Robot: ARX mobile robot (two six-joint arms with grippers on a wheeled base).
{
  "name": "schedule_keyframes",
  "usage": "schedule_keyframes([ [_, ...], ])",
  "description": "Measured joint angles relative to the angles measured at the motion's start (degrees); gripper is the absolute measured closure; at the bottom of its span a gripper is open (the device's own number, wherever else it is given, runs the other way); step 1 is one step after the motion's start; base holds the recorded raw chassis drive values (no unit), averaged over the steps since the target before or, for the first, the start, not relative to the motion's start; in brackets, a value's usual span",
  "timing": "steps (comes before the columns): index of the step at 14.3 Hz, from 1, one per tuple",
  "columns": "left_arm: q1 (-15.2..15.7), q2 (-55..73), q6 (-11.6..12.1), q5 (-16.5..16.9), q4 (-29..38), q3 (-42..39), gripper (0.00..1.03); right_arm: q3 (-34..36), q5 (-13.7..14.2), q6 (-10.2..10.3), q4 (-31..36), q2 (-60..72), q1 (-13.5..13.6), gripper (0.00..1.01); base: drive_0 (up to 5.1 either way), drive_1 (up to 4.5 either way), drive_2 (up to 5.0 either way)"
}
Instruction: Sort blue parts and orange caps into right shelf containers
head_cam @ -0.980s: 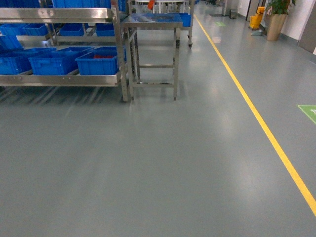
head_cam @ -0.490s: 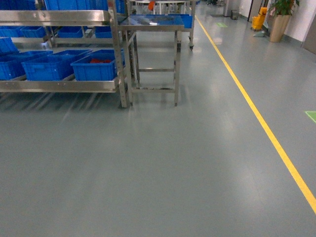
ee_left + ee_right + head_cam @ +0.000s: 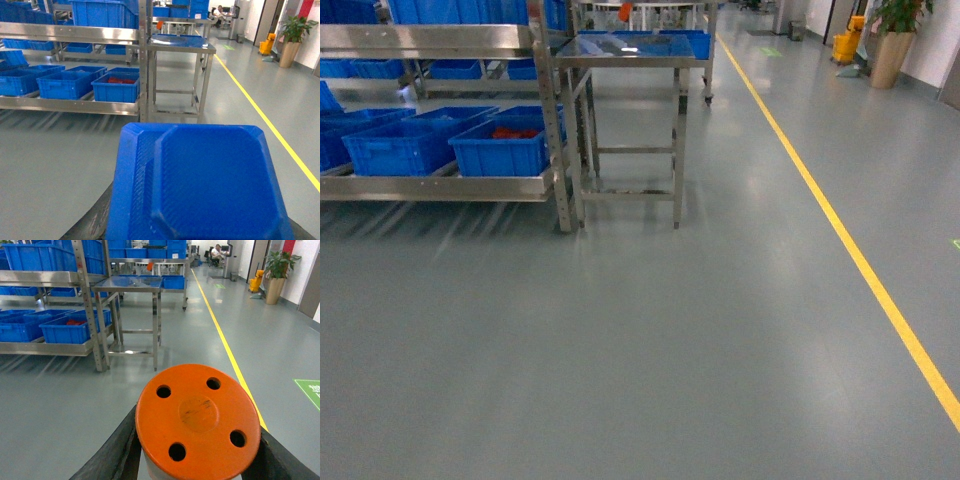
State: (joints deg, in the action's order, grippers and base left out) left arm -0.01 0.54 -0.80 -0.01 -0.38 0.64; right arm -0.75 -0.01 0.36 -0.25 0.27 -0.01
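Orange cap (image 3: 198, 417): clamped in right gripper (image 3: 195, 460) (holed top up).
Blue part (image 3: 200, 182): gripped by left gripper (image 3: 197, 232).

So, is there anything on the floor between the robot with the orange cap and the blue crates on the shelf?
Nothing visible. The orange cap sits in the right gripper, and the grey floor up to the blue crates on the steel shelf is bare. The steel table stands beside the shelf, not in front.
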Motion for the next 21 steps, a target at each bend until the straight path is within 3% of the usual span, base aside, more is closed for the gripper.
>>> schedule_keyframes([
  [21, 0.0, 0.0, 0.0, 0.0, 0.0, 0.0, 0.61, 0.0, 0.0, 0.0, -0.2, 0.0, 0.0, 0.56, 0.0, 4.14, -4.2],
])
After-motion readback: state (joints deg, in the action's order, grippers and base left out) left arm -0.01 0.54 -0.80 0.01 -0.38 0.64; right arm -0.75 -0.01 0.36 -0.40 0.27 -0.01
